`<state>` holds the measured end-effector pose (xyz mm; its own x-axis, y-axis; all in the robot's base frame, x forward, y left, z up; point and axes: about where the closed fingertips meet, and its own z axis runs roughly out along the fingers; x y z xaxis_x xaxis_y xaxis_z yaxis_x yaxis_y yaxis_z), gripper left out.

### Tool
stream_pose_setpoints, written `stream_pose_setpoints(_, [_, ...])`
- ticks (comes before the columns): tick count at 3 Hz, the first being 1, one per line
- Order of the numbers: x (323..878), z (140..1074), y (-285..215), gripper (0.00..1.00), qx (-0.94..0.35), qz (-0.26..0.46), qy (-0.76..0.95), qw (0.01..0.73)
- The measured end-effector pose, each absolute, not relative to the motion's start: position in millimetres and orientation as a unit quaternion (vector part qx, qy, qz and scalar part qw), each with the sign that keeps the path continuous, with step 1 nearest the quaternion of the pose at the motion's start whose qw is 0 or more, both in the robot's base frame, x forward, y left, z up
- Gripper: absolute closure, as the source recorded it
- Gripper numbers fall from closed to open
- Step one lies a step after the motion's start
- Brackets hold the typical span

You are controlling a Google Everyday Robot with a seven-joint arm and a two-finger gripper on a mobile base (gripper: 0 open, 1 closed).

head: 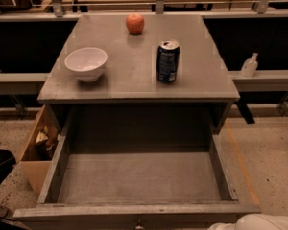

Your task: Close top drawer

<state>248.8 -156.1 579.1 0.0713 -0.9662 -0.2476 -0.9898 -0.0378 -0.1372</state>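
The top drawer (139, 178) is pulled far out of the grey cabinet (134, 87), toward the camera. Its bare flat floor is empty, with plank sides left and right. The top rim of its front (134, 210) runs along the bottom of the view, and a small knob (138, 225) just shows at the bottom edge. My gripper is out of view. Only a white rounded part of my arm (261, 222) shows at the bottom right corner, just beyond the drawer front's right end.
On the cabinet top stand a white bowl (86, 63), a dark soda can (167, 61) and a red apple (135, 23). A cardboard box (36, 150) sits on the floor at the left. A low shelf at the right holds a white bottle (249, 64).
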Motion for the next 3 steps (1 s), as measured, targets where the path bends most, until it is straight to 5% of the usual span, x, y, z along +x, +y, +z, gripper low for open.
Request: stream_pose_setpoints(3, [304.6, 589.0, -134.8, 1.00, -0.731, 0.028, 0.662, 0.161])
